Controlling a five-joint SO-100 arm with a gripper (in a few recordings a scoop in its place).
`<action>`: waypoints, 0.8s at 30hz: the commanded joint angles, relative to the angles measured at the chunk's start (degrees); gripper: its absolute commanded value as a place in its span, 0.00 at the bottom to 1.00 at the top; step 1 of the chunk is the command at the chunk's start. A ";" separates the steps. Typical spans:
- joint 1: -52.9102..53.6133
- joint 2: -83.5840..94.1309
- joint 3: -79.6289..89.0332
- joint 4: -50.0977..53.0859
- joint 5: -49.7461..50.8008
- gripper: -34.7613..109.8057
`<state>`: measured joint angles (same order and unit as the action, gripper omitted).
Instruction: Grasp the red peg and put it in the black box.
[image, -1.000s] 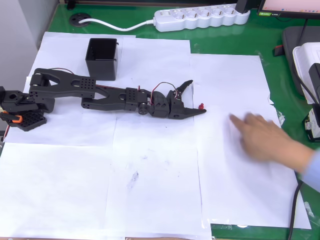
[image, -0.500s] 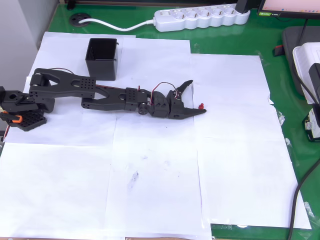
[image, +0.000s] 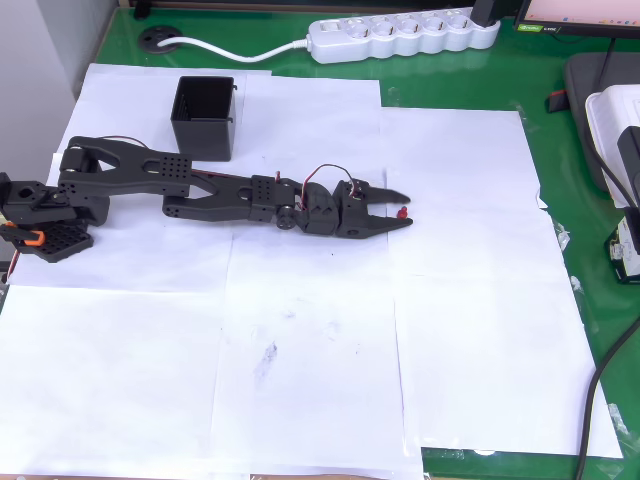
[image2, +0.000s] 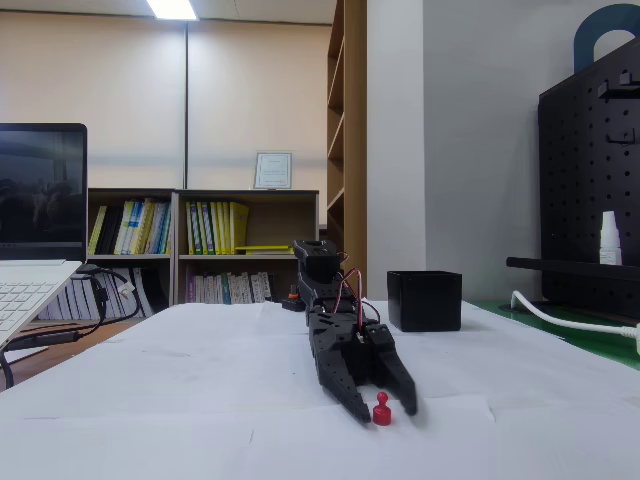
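Note:
The tiny red peg (image: 401, 212) stands upright on the white paper, right of centre in the overhead view. It also shows in the fixed view, low in the foreground (image2: 381, 409). My black gripper (image: 405, 210) lies stretched out low over the paper, its two fingertips either side of the peg (image2: 384, 406). The jaws are narrowed but still open, with small gaps to the peg. The black box (image: 203, 140) stands open-topped behind the arm at the upper left, and at the right rear in the fixed view (image2: 424, 300).
White paper sheets (image: 320, 350) cover a green mat (image: 560, 150). A white power strip (image: 400, 35) and its cable lie along the far edge. Devices and a black cable crowd the right edge (image: 620, 200). A laptop (image2: 30, 280) sits at the fixed view's left.
A person's hand at the right withdrew from view. The gripper's upper jaw then swung down from wide open to close beside the peg. The arm and peg stayed in place.

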<state>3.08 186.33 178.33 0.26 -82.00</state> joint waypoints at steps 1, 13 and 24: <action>1.49 -0.53 -0.88 -0.62 -1.32 0.24; 1.49 -0.53 -0.88 -0.97 -1.32 0.24; 0.88 -4.04 0.09 -0.26 1.05 0.24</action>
<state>3.08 185.62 177.89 -0.44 -81.56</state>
